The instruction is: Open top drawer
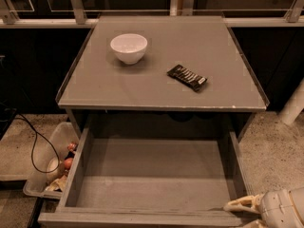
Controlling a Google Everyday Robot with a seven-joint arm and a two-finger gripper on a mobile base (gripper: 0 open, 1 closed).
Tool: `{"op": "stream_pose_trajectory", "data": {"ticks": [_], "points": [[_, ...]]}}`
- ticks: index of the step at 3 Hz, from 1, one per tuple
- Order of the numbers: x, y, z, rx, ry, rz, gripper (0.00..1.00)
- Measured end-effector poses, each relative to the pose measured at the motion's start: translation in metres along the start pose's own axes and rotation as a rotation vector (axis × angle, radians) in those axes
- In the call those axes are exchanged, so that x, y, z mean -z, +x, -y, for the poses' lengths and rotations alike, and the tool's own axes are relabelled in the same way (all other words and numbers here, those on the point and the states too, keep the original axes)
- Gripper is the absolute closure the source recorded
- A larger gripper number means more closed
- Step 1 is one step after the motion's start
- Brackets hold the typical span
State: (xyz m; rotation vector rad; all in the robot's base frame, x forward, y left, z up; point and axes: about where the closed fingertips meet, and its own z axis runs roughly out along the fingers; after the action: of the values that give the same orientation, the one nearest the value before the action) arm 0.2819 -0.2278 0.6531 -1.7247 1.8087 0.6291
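Top drawer [152,184] plain grey. Table [142,87] grey. Bowl [128,47] white. Wrapper [187,77] dark, pale stripes. Gripper [240,211] cream-white, below table's near right corner.

Lab or office (glass railing [76,4], speckled floor [273,146], cable [32,151]); hand [236,214] lower right.

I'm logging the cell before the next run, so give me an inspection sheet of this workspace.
Surface: grey table top, two items on it.
Job's things: top drawer pulled well out, nothing seen inside.
Clutter: white bowl back left; dark snack bar to its right, apart.
Grippers: gripper low by the drawer's front right corner.
Cables: black cable looping on the floor, left.
Surroundings: clear bin of oddments left of the drawer; railing behind; white post right.
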Motion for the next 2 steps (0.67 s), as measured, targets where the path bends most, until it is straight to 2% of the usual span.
{"op": "stream_pose_trajectory", "data": {"ticks": [1, 2], "points": [[0.0, 0.0, 0.0, 0.0, 0.0, 0.0, 0.11], [0.0, 0.0, 0.0, 0.0, 0.0, 0.0, 0.0]]}}
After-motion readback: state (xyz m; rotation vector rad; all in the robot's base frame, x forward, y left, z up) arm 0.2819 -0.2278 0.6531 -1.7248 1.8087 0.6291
